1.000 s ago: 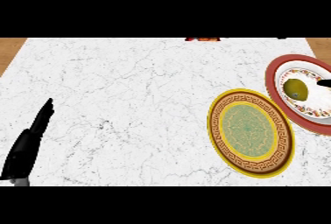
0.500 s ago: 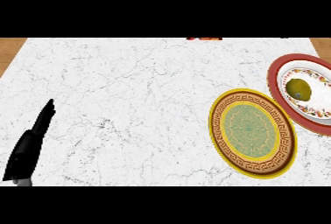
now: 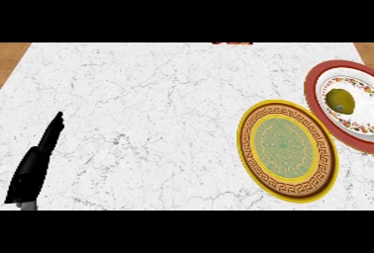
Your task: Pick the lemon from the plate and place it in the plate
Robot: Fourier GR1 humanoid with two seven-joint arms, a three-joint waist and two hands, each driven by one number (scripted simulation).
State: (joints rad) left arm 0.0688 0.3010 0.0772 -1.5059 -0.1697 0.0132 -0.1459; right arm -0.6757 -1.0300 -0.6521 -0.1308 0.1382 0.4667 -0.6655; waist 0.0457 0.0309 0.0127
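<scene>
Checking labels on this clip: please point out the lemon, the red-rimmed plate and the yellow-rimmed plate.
lemon (image 3: 340,101), head view, middle of the fruit.
red-rimmed plate (image 3: 314,80), head view, bare red rim at its left side.
yellow-rimmed plate (image 3: 285,143), head view, green centre of the plate.

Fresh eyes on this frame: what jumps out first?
Two ornate plates at the right of the white marble counter: a yellow-rimmed plate with a green centre, and beyond it a red-rimmed plate holding the lemon. At lower left, the black left hand rests open, fingers up.
</scene>
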